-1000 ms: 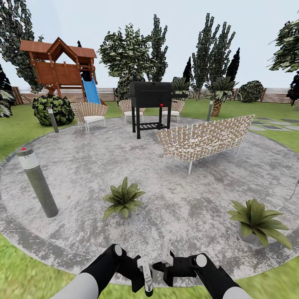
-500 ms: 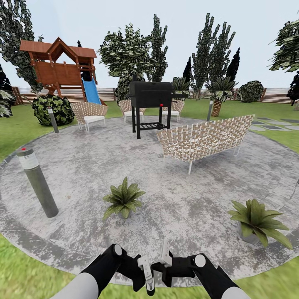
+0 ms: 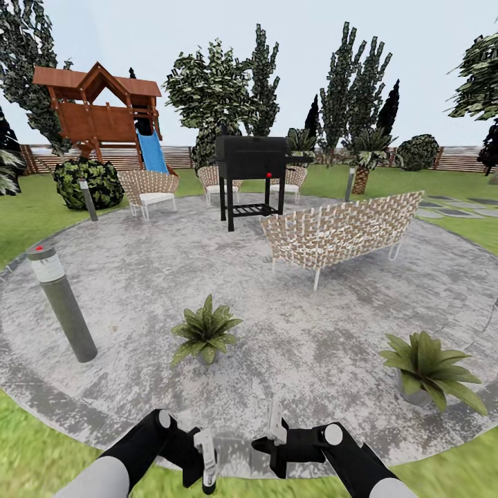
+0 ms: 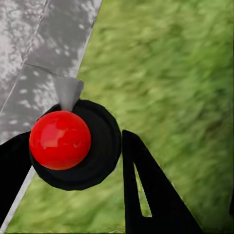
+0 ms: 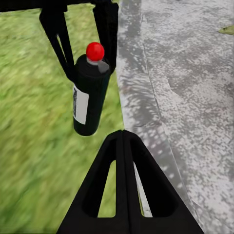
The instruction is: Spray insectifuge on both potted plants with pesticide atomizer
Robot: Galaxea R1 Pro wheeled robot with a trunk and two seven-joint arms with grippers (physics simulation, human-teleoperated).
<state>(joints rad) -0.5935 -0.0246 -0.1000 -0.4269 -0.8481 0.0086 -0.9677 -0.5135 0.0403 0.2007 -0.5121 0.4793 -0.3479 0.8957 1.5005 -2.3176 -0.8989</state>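
The atomizer [image 5: 89,95] is grasped between the fingers of the left gripper [image 3: 206,465] and held upright above the grass at the near patio [image 3: 207,277] edge. The right gripper [image 3: 275,434] is seen clenched, fingers together, holding nothing. Two potted plants [image 3: 205,330] [image 3: 429,368] stand on the patio, well apart, beyond both grippers.

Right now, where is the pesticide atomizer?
The pesticide atomizer hangs in the left gripper, low in the head view over the grass at the patio edge, left of the right gripper.
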